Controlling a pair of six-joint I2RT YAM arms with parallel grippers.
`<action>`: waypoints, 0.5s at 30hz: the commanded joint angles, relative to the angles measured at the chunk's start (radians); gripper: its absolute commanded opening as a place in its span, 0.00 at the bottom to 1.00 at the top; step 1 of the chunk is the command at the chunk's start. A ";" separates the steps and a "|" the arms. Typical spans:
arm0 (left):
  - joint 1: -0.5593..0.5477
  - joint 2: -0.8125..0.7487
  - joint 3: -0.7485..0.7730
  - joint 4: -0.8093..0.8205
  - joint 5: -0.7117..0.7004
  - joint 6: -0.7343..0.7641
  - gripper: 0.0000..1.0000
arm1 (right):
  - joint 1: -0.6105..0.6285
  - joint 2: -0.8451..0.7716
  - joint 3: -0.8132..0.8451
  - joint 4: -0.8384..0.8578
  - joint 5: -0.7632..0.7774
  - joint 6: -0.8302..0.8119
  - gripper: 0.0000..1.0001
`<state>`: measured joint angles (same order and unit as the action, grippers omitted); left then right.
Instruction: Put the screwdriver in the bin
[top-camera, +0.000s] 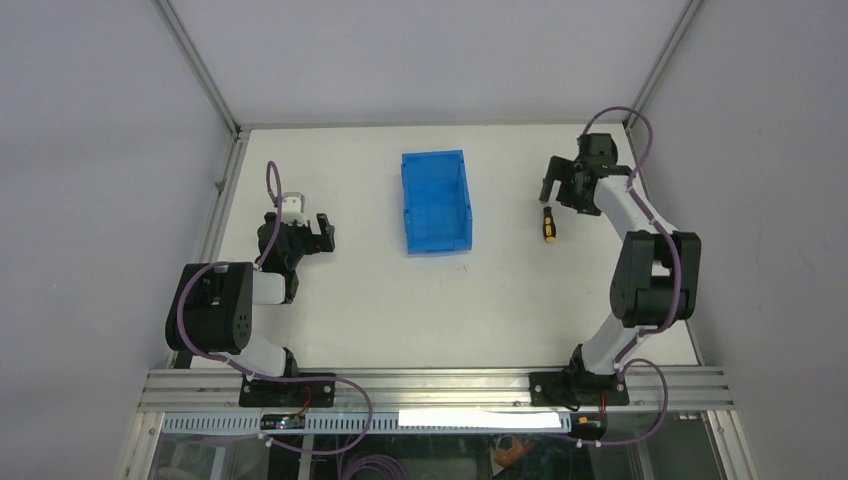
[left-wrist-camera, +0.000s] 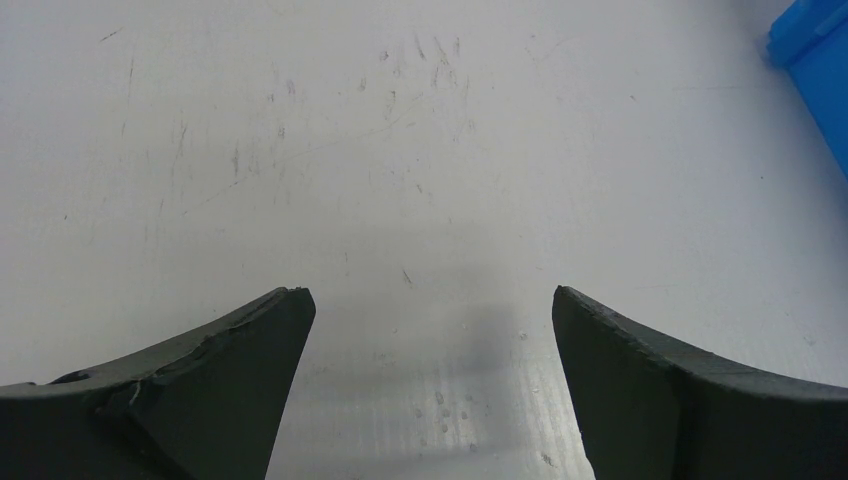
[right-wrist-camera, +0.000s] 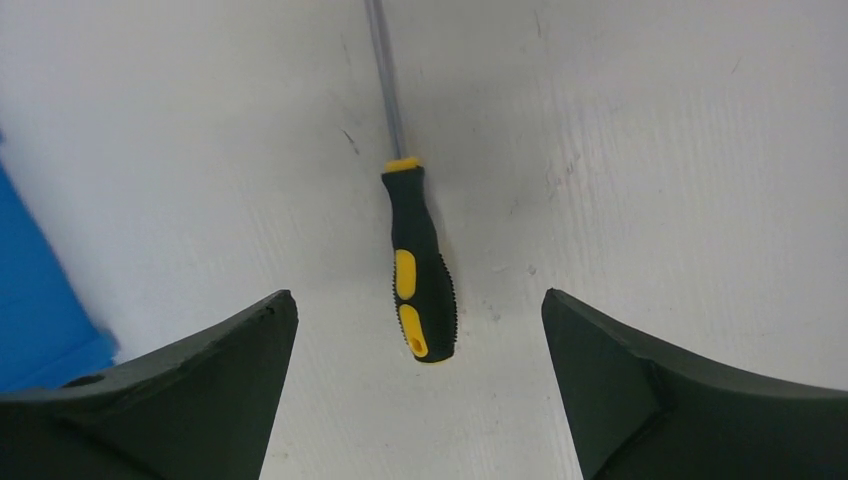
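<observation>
The screwdriver (top-camera: 548, 224) was seen lying flat on the white table (top-camera: 380, 300), right of centre in the overhead view and well apart from the blue bin (top-camera: 436, 205), which was set at the middle of the frame. The right gripper (top-camera: 560, 197) was held just beside the tool's upper end, jaws spread wide, nothing gripped. In the right wrist view the yellow-and-black handle was framed between the two dark fingers (right-wrist-camera: 200, 400), touched by neither, with the shaft pointed at the top edge. A sliver of bin was caught at the left edge. The left gripper (left-wrist-camera: 430, 300) was found at the overhead view's left, likewise wide open and empty.
</observation>
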<state>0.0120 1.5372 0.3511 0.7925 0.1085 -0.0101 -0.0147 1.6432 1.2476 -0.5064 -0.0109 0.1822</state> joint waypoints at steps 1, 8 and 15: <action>-0.009 -0.029 0.019 0.037 0.014 -0.010 0.99 | 0.039 0.111 0.060 -0.134 0.097 -0.008 0.94; -0.009 -0.029 0.019 0.037 0.015 -0.010 0.99 | 0.059 0.224 0.058 -0.114 0.113 0.000 0.83; -0.009 -0.029 0.019 0.036 0.014 -0.010 0.99 | 0.065 0.248 0.045 -0.101 0.151 0.012 0.29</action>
<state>0.0120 1.5372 0.3511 0.7925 0.1085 -0.0101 0.0479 1.8858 1.2663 -0.6147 0.1009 0.1928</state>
